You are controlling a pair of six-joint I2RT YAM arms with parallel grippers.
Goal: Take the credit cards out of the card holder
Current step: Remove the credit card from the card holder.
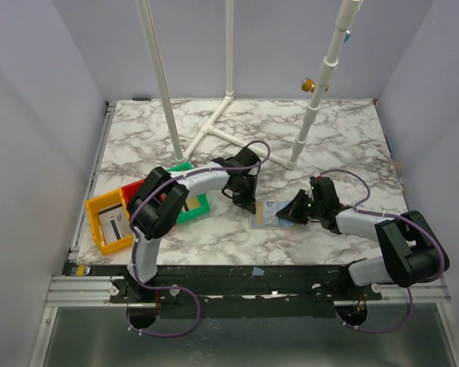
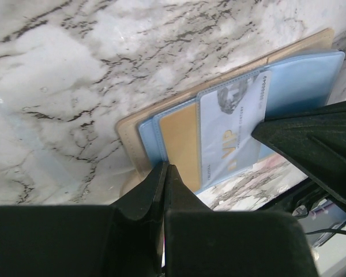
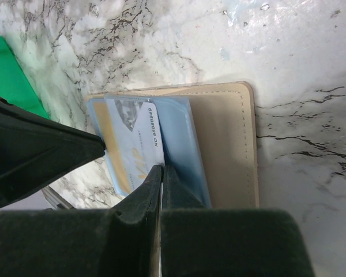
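Observation:
The card holder (image 1: 269, 216) lies flat on the marble, a beige sleeve (image 3: 225, 138) with a pale blue pocket (image 2: 300, 75). A pale blue credit card (image 2: 230, 130) (image 3: 135, 138) sticks partway out of the pocket. My left gripper (image 2: 165, 167) (image 1: 245, 202) is shut, its tips resting at the holder's left end with nothing visible between them. My right gripper (image 3: 161, 168) (image 1: 292, 214) is also shut, and its tips press down where the card's edge meets the blue pocket. A white card with dark marks (image 1: 118, 224) lies in the yellow bin (image 1: 99, 210).
Red bin (image 1: 134, 191) and green bin (image 1: 197, 208) stand beside the yellow one at the left, partly under the left arm. White pipe poles (image 1: 164, 84) rise from a frame (image 1: 214, 122) at the back. The table's front edge (image 1: 252, 264) is close in front of the holder.

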